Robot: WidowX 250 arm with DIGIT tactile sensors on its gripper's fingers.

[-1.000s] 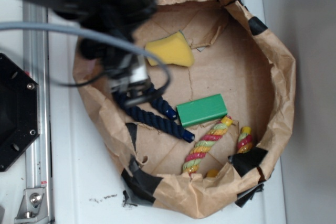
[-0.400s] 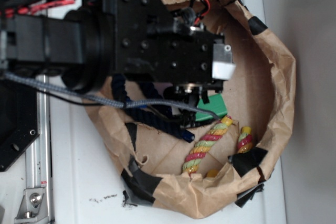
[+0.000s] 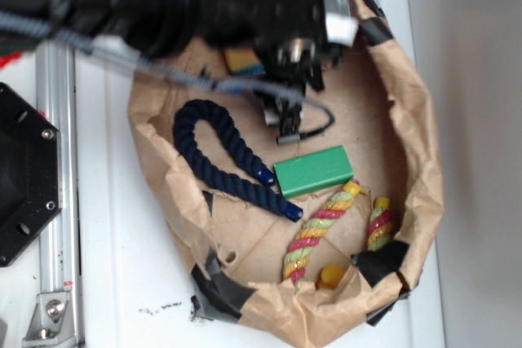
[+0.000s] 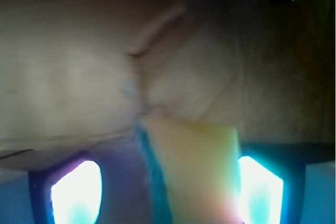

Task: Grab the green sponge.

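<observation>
The green sponge [image 3: 314, 170] lies flat on the floor of the brown paper bag [image 3: 420, 160], uncovered and untouched. My gripper [image 3: 284, 120] hangs from the black arm at the top, a little above and to the left of it, with nothing reaching the sponge. The wrist view is blurred. It shows two bright fingertips [image 4: 76, 192] set wide apart, with the yellow sponge [image 4: 194, 171] lying ahead between them against crumpled paper. The jaws stand open and the green sponge is out of the wrist view.
A dark blue rope [image 3: 220, 152] curves left of the green sponge. A red-yellow-green twisted rope [image 3: 322, 226] lies just below it. The yellow sponge [image 3: 243, 60] peeks out under the arm. The bag's raised walls ring everything; a black mount [image 3: 24, 177] sits at left.
The arm has pulled back toward the top of the view, uncovering the green sponge it hid 0.4 s ago. The bag's walls have shifted.
</observation>
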